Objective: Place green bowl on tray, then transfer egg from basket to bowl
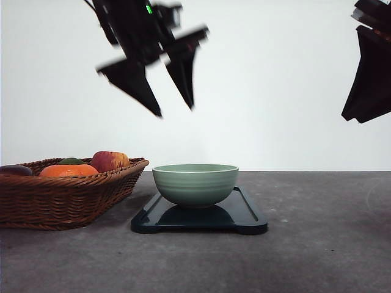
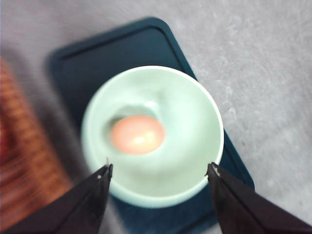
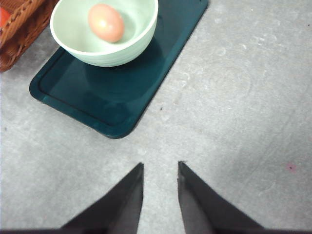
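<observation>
No words, labels or brand marks can be read on anything here. The table [image 1: 317, 244] is gray and a bit speckled, with faint ring marks on it, and behind it stands a plain white wall [image 1: 275, 91]. The dark tray [image 1: 244, 213] lies flat on the table, and the green bowl [image 1: 195, 183] sits on the tray. The egg [image 2: 137, 134] is light brown and rests inside the bowl. The brown woven basket [image 1: 61, 201] stands on the table just beside the tray, on the left in the front view. In the basket there is an orange fruit [image 1: 68, 170], a red apple [image 1: 110, 161] and something dark at the far left edge. The left gripper [image 1: 174, 110] hangs high in the air above the bowl, with its two black fingers spread wide and nothing between them. The right gripper [image 3: 160, 168] is up over bare table, well apart from the tray, its fingers a little apart and holding nothing.
</observation>
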You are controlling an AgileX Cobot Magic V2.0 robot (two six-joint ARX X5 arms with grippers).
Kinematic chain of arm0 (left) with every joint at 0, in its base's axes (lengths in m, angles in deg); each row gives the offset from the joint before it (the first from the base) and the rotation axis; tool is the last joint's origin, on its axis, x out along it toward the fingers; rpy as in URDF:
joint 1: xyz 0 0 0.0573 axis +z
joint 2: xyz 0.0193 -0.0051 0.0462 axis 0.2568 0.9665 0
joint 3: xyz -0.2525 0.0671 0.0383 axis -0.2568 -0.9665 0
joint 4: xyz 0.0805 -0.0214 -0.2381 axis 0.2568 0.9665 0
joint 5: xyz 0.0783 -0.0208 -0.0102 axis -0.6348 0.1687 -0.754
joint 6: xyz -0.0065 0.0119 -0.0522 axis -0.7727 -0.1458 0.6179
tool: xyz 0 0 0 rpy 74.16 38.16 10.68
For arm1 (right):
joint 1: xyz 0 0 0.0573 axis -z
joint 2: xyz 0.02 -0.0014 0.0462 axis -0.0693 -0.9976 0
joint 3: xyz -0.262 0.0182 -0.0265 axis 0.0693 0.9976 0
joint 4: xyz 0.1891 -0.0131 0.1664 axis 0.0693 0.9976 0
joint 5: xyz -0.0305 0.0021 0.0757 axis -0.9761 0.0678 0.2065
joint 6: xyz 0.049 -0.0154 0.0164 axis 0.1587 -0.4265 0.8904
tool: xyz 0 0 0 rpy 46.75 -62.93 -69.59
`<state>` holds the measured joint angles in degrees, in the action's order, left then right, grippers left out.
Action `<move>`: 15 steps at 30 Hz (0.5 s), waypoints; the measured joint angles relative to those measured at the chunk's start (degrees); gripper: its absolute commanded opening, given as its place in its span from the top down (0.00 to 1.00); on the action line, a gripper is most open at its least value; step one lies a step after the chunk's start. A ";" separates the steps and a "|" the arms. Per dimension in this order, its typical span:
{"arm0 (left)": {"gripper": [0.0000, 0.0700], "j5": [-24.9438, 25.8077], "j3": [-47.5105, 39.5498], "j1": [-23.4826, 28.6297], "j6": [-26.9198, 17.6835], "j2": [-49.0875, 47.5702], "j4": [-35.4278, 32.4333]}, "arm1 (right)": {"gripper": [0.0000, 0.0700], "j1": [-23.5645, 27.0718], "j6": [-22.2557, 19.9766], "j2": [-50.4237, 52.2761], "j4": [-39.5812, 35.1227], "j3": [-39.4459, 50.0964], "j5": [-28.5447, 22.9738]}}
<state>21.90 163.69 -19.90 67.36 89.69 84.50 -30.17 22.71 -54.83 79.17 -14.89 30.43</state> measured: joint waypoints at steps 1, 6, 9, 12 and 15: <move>0.44 -0.77 -0.42 0.00 -0.02 -1.52 0.08 | 0.81 0.00 0.00 0.00 0.00 0.00 0.02; 0.44 -3.44 -10.53 0.02 0.03 -11.05 -5.41 | 0.81 0.00 0.00 0.00 0.00 0.00 0.00; 0.44 -3.59 -19.51 0.02 0.37 -17.71 -10.23 | 0.81 0.00 0.00 0.00 0.00 0.00 0.02; 0.44 -3.70 -28.02 0.06 0.92 -25.64 -13.17 | 0.81 0.00 0.00 0.00 0.00 0.00 0.00; 0.44 -3.75 -34.30 0.71 1.39 -32.69 -13.36 | 0.81 0.00 0.00 0.00 0.00 0.00 0.02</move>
<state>18.15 129.39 -19.19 68.76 57.00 71.14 -30.17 22.71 -54.83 79.17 -14.89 30.45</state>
